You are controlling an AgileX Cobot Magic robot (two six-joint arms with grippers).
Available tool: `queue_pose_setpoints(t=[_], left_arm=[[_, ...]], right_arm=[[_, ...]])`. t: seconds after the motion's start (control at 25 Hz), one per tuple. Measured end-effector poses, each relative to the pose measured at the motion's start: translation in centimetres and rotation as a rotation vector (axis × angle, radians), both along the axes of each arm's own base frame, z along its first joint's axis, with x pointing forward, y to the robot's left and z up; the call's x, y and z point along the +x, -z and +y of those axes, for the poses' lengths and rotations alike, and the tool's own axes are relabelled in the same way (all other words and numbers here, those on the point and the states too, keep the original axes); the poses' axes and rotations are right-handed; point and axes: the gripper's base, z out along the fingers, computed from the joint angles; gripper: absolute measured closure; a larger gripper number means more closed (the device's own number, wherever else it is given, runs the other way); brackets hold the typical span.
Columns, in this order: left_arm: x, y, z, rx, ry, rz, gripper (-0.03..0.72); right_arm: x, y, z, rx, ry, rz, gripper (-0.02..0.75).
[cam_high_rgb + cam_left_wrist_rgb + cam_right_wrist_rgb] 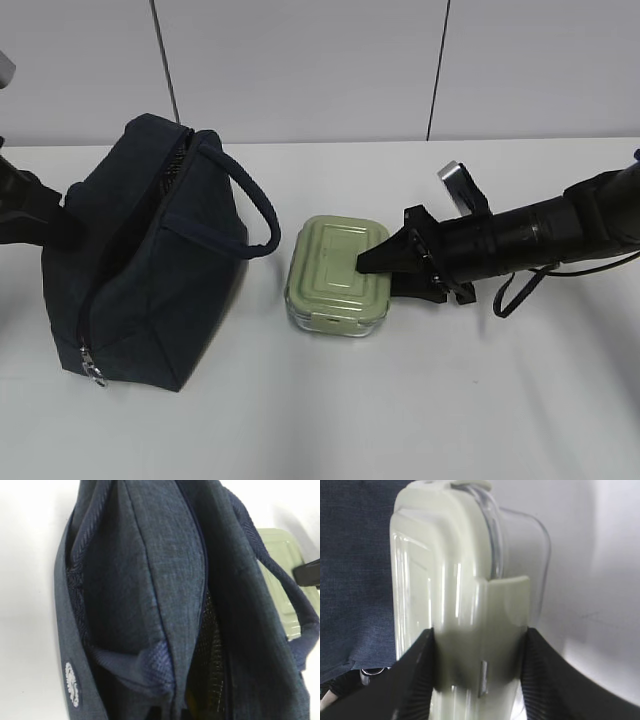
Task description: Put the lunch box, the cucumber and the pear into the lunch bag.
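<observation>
Right gripper (pixel 385 268) comes from the right of the frame and closes its fingers (pixel 415 680) on the right long side of the lunch box (pixel 338 275), at centre. Its long axis runs front to back, across the gripper's direction. The lunch bag (pixel 140 260) stands just left.

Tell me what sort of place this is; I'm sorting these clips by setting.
Probably a lab or test bench, not a kitchen: a bare white table, plain pale wall panels behind, and a black robot arm whose right claw grips a clear lunch box with a sage-green lid beside a navy fabric lunch bag.
</observation>
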Motion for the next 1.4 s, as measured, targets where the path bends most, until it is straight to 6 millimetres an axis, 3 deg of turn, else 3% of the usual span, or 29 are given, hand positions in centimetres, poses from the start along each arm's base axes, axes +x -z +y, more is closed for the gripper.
queue_pose_setpoints(t=[0.24,0.44,0.6,0.72,0.92,0.96,1.0,1.12,1.24,1.4], left_arm=[[0.0,0.0,0.0,0.000,0.000,0.000,0.687],[0.0,0.0,0.0,0.000,0.000,0.001,0.687],[0.0,0.0,0.0,0.000,0.000,0.001,0.687],[0.0,0.0,0.0,0.000,0.000,0.001,0.687],[0.0,0.0,0.0,0.000,0.000,0.001,0.687],[0.0,0.0,0.0,0.000,0.000,0.001,0.687],[0.0,0.0,0.0,0.000,0.000,0.001,0.687],[0.0,0.0,0.0,0.000,0.000,0.001,0.687],[0.0,0.0,0.0,-0.002,-0.001,0.000,0.687],[0.0,0.0,0.0,-0.003,-0.001,0.000,0.687]], right_arm=[[0.0,-1.6,-1.2,-0.019,-0.011,-0.048,0.393],[-0.1,-7.7,-3.4,-0.016,0.030,-0.203,0.393],[-0.8,-11.2,-3.6,0.001,0.020,-0.263,0.394],[-1.2,-14.7,-1.5,0.002,-0.048,-0.323,0.394],[-1.6,-19.4,5.4,0.026,-0.179,-0.386,0.396],[-1.6,-19.7,5.7,0.021,-0.185,-0.397,0.396],[-1.9,-21.1,8.4,-0.010,-0.208,-0.439,0.396],[-2.4,-22.9,11.7,-0.035,-0.195,-0.523,0.396],[-2.7,-23.8,14.2,-0.027,-0.185,-0.568,0.396],[-1.9,-21.4,15.8,-0.049,-0.175,-0.529,0.396]])
